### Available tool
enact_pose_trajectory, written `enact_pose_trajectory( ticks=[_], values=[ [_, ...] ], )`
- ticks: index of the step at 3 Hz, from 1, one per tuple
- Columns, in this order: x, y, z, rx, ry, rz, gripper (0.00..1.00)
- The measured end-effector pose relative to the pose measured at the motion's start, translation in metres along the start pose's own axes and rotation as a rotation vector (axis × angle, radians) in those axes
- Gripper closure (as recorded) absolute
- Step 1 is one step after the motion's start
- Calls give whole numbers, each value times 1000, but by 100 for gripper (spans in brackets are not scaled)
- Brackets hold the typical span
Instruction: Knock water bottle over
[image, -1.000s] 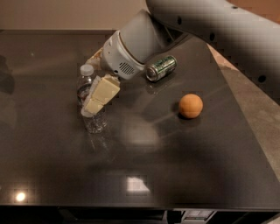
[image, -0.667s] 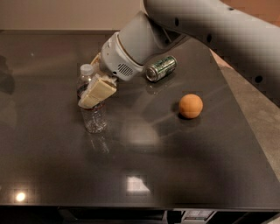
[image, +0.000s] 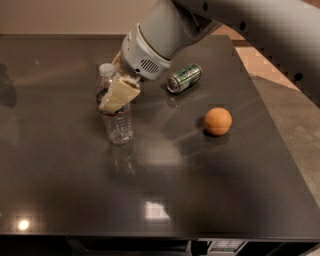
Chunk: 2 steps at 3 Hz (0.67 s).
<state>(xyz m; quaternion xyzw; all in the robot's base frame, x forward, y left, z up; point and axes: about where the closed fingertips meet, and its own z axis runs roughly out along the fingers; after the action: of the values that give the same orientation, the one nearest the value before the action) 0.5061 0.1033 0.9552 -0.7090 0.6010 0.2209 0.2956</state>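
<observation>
The water bottle (image: 117, 119) is a small clear ribbed bottle with a white cap. It stands upright on the dark table (image: 75, 190), left of centre. My gripper (image: 119, 94) hangs from the grey arm that reaches in from the upper right. It sits right at the bottle's upper half, overlapping its label and shoulder and hiding them. The bottle's cap shows just left of the wrist.
A green-and-silver drink can (image: 184, 78) lies on its side to the right of the gripper. An orange (image: 218, 121) rests further right and nearer. The table's right edge runs along a grey floor (image: 295, 115).
The gripper has shifted slightly toward the far side, staying against the bottle. The bottle has shifted a little with it and still stands. Can and orange have not moved.
</observation>
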Motion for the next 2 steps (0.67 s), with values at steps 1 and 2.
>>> enact_pose_trajectory(
  ticks=[1, 2],
  values=[
    [3, -7, -25, 28, 93, -26, 100],
    [2, -3, -35, 59, 227, -102, 100]
  ],
)
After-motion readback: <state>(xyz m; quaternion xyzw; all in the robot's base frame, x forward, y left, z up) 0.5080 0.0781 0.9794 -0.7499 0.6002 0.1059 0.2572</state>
